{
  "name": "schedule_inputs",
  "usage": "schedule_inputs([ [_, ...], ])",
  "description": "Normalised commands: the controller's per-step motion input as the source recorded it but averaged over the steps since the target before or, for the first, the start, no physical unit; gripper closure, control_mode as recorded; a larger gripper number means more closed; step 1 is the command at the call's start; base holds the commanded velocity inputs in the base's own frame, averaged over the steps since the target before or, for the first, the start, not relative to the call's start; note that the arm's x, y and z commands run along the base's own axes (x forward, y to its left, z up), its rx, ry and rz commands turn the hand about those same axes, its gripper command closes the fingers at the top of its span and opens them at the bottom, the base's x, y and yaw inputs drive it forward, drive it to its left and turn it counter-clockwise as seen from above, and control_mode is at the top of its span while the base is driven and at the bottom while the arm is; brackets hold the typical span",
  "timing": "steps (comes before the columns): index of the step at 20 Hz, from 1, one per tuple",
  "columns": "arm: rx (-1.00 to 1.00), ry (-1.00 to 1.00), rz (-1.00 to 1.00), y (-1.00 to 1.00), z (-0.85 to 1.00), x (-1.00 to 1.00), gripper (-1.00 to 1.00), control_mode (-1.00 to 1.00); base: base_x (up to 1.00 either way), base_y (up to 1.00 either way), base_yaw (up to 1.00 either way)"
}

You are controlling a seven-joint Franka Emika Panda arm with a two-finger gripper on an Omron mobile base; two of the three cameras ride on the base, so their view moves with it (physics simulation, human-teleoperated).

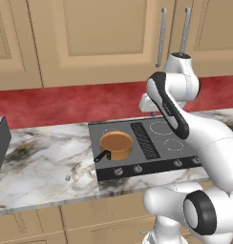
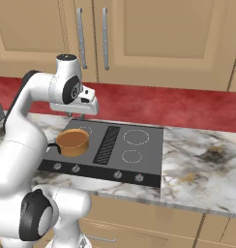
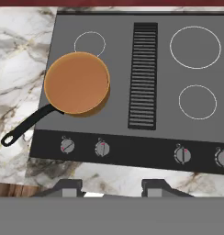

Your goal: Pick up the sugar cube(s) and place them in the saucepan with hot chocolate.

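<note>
Above the cooktop (image 3: 146, 124), my gripper (image 3: 111, 187) hovers with jaws parted and empty — the pickup, I judge, not yet begun. One saucepan (image 3: 77, 82) sits on the front-left burner. One sugar cube (image 1: 67, 178) lies on the counter (image 1: 42, 162), well left of the pan. Next I must swing left and descend onto that speck.

You find no readable text, label, brand or number anywhere. The cooktop (image 3: 146, 82) carries only white ring marks, and its knobs (image 3: 102, 148) show small red ticks, no figures.
</note>
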Motion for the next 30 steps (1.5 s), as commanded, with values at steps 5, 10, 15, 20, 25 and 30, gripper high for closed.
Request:
schedule_inputs([
  [5, 0.00, 0.00, 0.00, 0.00, 0.00, -0.07, -1.00, -1.00, 0.00, 0.00, 0.00],
  [10, 0.00, 0.00, 0.00, 0.00, 0.00, -0.25, -1.00, -1.00, 0.00, 0.00, 0.00],
  [15, 0.00, 0.00, 0.00, 0.18, 0.00, -0.37, -1.00, -1.00, 0.00, 0.00, 0.00],
  [20, 0.00, 0.00, 0.03, 0.49, 0.00, -0.39, -1.00, -1.00, 0.00, 0.00, 0.00],
  [25, -0.02, 0.00, 0.08, 0.70, 0.00, -0.29, -1.00, -1.00, 0.00, 0.00, 0.00],
  [30, -0.06, 0.00, 0.10, 0.82, 0.00, -0.16, -1.00, -1.00, 0.00, 0.00, 0.00],
])
